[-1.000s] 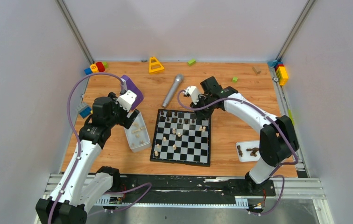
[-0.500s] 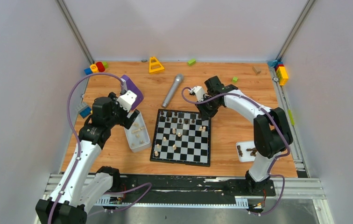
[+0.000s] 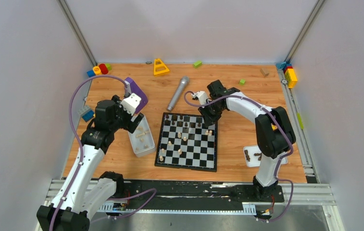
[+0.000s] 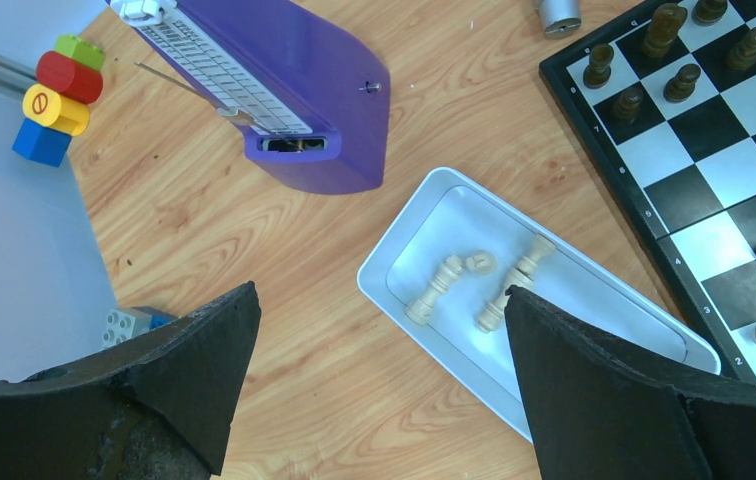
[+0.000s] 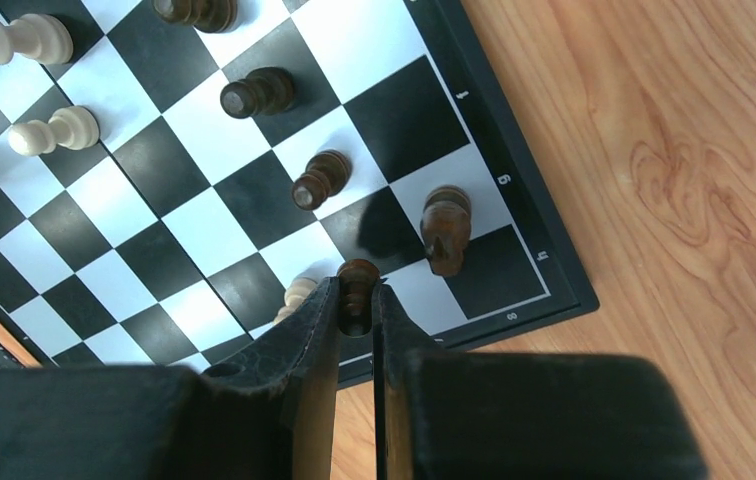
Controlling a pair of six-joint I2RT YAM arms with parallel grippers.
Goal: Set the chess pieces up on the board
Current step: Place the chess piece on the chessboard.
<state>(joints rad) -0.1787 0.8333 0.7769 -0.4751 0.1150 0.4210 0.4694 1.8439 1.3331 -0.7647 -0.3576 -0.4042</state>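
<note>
The chessboard lies mid-table with dark pieces along its far rows and light pieces scattered on it. My right gripper is shut on a dark chess piece, held just above the board's far right corner, beside a dark knight. My left gripper hangs open over the wood beside a white tray holding several light pieces. Nothing is between its fingers.
A purple object lies behind the left tray. A silver microphone rests beyond the board. A second white tray with dark pieces sits at the right. Toy blocks and a yellow cone line the far edge.
The right gripper has turned and moved slightly nearer and lower over the board's far right corner, still holding the dark piece. The left arm has stayed put.
</note>
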